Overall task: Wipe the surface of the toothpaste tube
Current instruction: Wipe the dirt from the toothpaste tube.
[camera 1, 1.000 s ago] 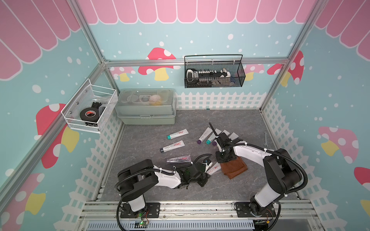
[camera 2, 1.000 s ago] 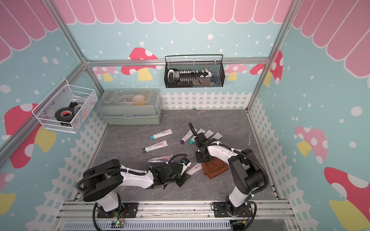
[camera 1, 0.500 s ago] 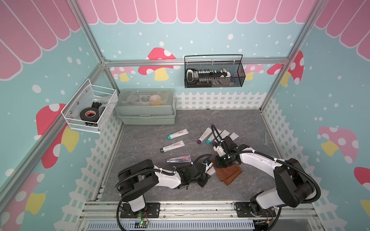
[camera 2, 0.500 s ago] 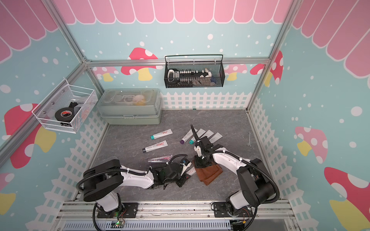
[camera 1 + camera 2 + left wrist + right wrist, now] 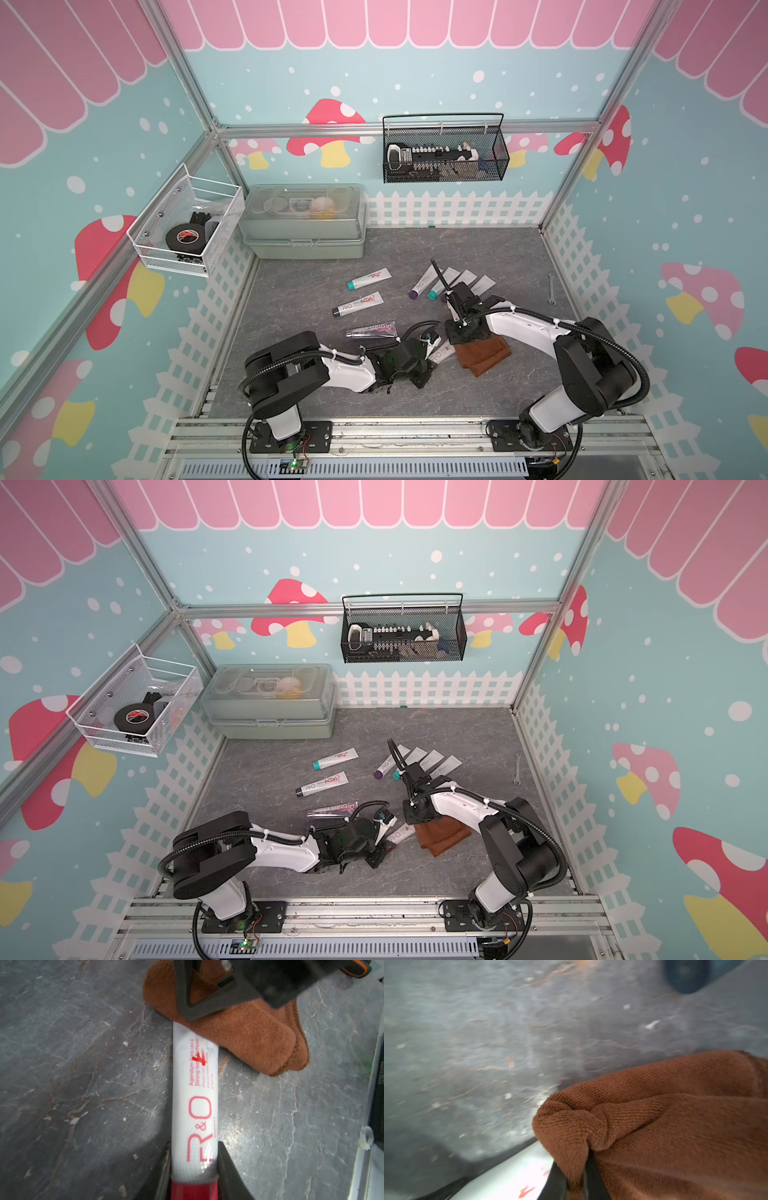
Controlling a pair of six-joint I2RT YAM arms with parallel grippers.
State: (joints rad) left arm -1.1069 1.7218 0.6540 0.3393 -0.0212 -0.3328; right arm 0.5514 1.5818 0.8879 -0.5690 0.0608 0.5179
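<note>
A white toothpaste tube [image 5: 194, 1095] with red "R&O" print and a red cap lies flat on the grey floor, also seen in both top views [image 5: 441, 353] [image 5: 400, 834]. My left gripper [image 5: 194, 1167] is shut on its cap end, one finger on each side. A folded brown cloth [image 5: 239, 1028] [image 5: 484, 355] [image 5: 442, 833] covers the tube's far end. My right gripper [image 5: 576, 1178] [image 5: 459, 334] is shut on a pinched fold of the cloth [image 5: 675, 1115] and presses it down on the tube. The tube's covered end is hidden.
Other tubes lie behind on the floor: two white ones [image 5: 368, 278] [image 5: 358, 304], a clear one [image 5: 371, 330] and a fanned group [image 5: 453, 280]. A small wrench [image 5: 551, 289] lies at the right edge. A green lidded box [image 5: 305, 226] stands at the back left.
My right gripper dragged the cloth toward the front left over the tube's end, then slightly back to the right. The left gripper and the tube have stayed still.
</note>
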